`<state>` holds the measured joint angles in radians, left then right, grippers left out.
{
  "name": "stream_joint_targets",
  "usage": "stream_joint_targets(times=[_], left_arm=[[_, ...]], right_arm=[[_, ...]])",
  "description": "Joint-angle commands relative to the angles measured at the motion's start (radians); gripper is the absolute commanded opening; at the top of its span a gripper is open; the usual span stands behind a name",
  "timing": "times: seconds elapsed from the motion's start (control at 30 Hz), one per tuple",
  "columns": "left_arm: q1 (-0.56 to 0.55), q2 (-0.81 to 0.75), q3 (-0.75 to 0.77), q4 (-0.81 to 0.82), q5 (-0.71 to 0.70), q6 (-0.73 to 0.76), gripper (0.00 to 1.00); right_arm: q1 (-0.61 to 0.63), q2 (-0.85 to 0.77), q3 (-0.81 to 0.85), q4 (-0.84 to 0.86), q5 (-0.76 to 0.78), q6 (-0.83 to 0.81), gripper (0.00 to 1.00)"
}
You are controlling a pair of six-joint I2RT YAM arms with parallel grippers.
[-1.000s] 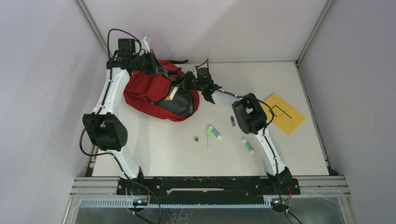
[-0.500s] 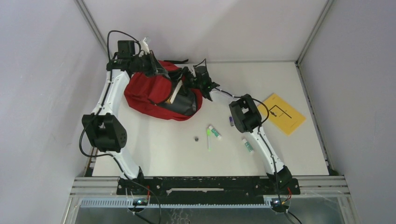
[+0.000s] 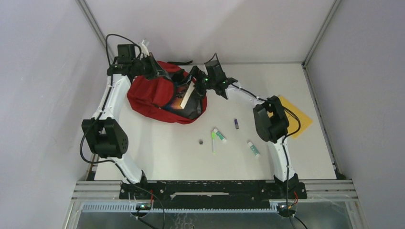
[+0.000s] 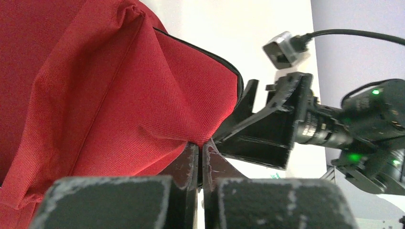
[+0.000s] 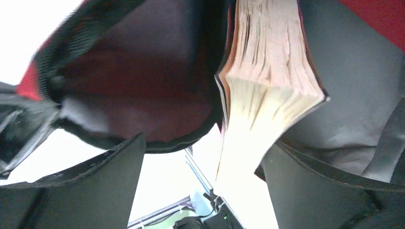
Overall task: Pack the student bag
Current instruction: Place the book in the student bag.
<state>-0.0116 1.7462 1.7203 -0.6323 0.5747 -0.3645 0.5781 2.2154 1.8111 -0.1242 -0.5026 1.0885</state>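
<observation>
The student bag lies on its side on the white worktop, its mouth turned toward the right arm; every other thing here is placed by it. The left claw sits at the bag's far upper edge; in the left wrist view this claw is pressed together, pinching a fold of the red fabric beside the black zip trim and holding it raised. The right claw is at the bag's mouth, on the side away from the left claw; in the right wrist view the claw is spread wide, one finger on each side of the opening, gripping nothing. A thick book stands in the bag's mouth against the grey lining, its page edges toward the camera and its lower corner between the spread fingers; whether a finger touches it I cannot tell. From above the book shows as a pale slanted edge inside the opening. On the near side of the bag, apart from it, lie a small dark ring, a green pen, two white-and-green tubes and a small purple thing; a yellow sheet lies farther from the bag, partly hidden behind the right arm.
</observation>
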Motion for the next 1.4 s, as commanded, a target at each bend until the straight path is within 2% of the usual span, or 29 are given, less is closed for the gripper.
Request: stream_joint_targets(times=[0.0,0.1,0.23,0.27,0.33,0.43,0.5,0.57,0.7,0.83,0.87,0.93,1.03,1.2,1.37], left_arm=[[0.009,-0.067,-0.029,0.080,0.010,-0.033,0.00],[0.009,-0.082,-0.049,0.093,0.014,-0.039,0.00],[0.009,-0.096,-0.061,0.098,0.025,-0.039,0.00],[0.009,-0.098,-0.063,0.098,0.027,-0.040,0.00],[0.009,-0.101,-0.064,0.099,0.037,-0.040,0.00],[0.009,-0.108,-0.065,0.094,0.047,-0.039,0.00],[0.009,-0.110,-0.062,0.094,0.054,-0.037,0.00],[0.029,-0.112,-0.059,0.093,0.065,-0.039,0.00],[0.041,-0.113,-0.059,0.089,0.068,-0.036,0.00],[0.042,-0.112,-0.070,0.089,0.067,-0.039,0.00],[0.040,-0.112,-0.075,0.090,0.067,-0.039,0.00],[0.042,-0.112,-0.086,0.096,0.066,-0.043,0.00],[0.041,-0.114,-0.097,0.106,0.069,-0.053,0.00],[0.042,-0.123,-0.103,0.109,0.069,-0.050,0.00],[0.042,-0.129,-0.108,0.109,0.072,-0.053,0.00]], right_arm=[[0.005,-0.082,0.002,0.045,-0.020,-0.062,0.89],[0.016,-0.052,0.007,0.085,-0.032,-0.039,0.54],[0.025,-0.018,-0.017,0.178,-0.035,0.013,0.02],[0.025,-0.016,-0.037,0.233,-0.046,0.033,0.00],[0.021,-0.025,-0.115,0.401,-0.059,0.098,0.00],[0.008,-0.049,-0.275,0.805,-0.072,0.241,0.00],[-0.004,-0.037,-0.325,1.024,-0.072,0.345,0.00],[-0.012,-0.018,-0.299,1.081,-0.093,0.371,0.00],[-0.006,-0.029,-0.223,0.838,-0.123,0.259,0.01],[-0.004,-0.115,-0.275,0.519,-0.013,0.126,0.38],[-0.004,-0.137,-0.299,0.458,0.024,0.103,0.39],[-0.008,-0.169,-0.356,0.391,0.069,0.078,0.33],[-0.013,-0.187,-0.381,0.272,0.125,-0.018,0.33],[0.007,-0.189,-0.304,0.004,0.234,-0.208,0.54],[0.024,-0.166,-0.281,-0.015,0.204,-0.232,0.58]])
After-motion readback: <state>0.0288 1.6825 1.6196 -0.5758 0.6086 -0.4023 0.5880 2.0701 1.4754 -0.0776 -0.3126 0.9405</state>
